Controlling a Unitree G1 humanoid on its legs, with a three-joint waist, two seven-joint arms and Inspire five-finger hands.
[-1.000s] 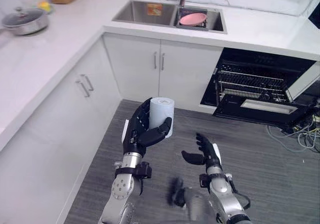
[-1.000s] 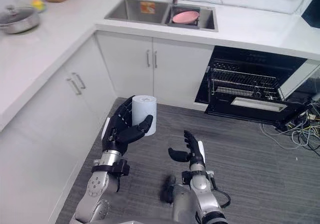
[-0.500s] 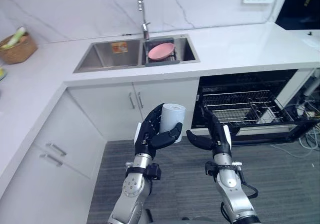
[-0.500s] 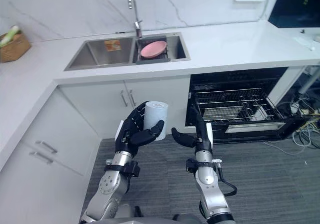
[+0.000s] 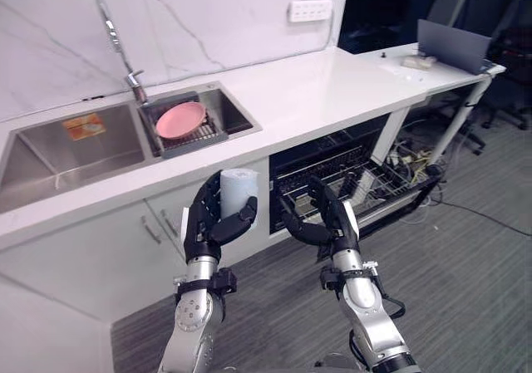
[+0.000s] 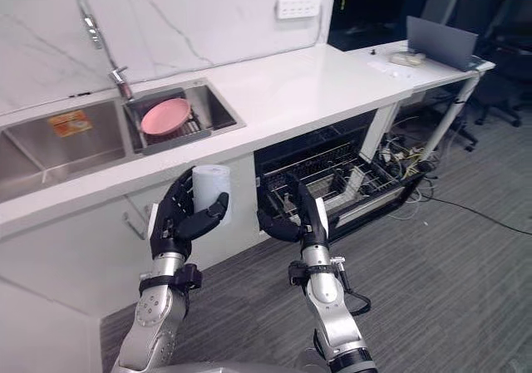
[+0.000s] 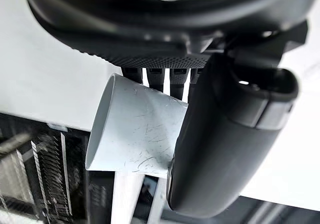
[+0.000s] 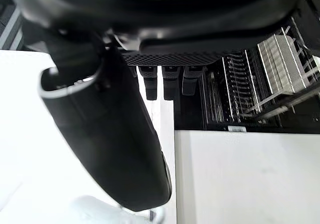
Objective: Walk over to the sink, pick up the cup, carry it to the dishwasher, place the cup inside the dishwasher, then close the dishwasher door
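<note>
Swung toward the dishwasher [image 5: 366, 178], left hand [image 5: 202, 226] clasps cup [image 5: 239, 192], right hand [image 5: 334, 223] spread.

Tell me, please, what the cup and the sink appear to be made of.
Cup: probably plastic; it is pale, matte and opaque, and its wall is marked with fine scratches. Sink: most likely stainless steel; grey brushed metal with soft reflections on the basin walls.

We find the sink [image 5: 50, 161] set in the bench [image 5: 332, 90], a plate [image 5: 180, 119] in its right basin and the faucet [image 5: 116, 45] behind. The dishwasher [image 5: 353, 178] sits under the bench, to the sink's right.
</note>
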